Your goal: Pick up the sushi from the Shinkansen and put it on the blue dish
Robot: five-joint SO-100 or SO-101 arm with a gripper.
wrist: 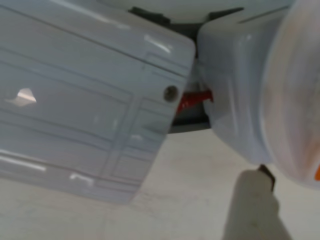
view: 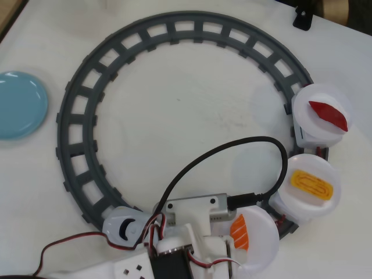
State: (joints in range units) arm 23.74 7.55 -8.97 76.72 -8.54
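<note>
The white Shinkansen stands on the grey ring track (view: 75, 116), its black-windowed nose (view: 124, 226) at the bottom of the overhead view. Its cars carry round white plates. The orange striped sushi (view: 239, 231) lies on the first plate (view: 263, 239), and a sliver of it shows at the right edge of the wrist view (wrist: 317, 173). My gripper (view: 228, 249) sits low beside this plate, mostly hidden under my white arm. The wrist view shows only one blurred finger (wrist: 252, 205) under the plate's edge. The blue dish (view: 17, 104) lies empty at far left.
A yellow egg piece (view: 312, 185) and a dark red piece (view: 328, 115) lie on the two following plates. A black cable (view: 232, 148) loops from my wrist camera (view: 195, 208) over the inside of the ring. A black clamp (view: 303, 17) stands at the top right.
</note>
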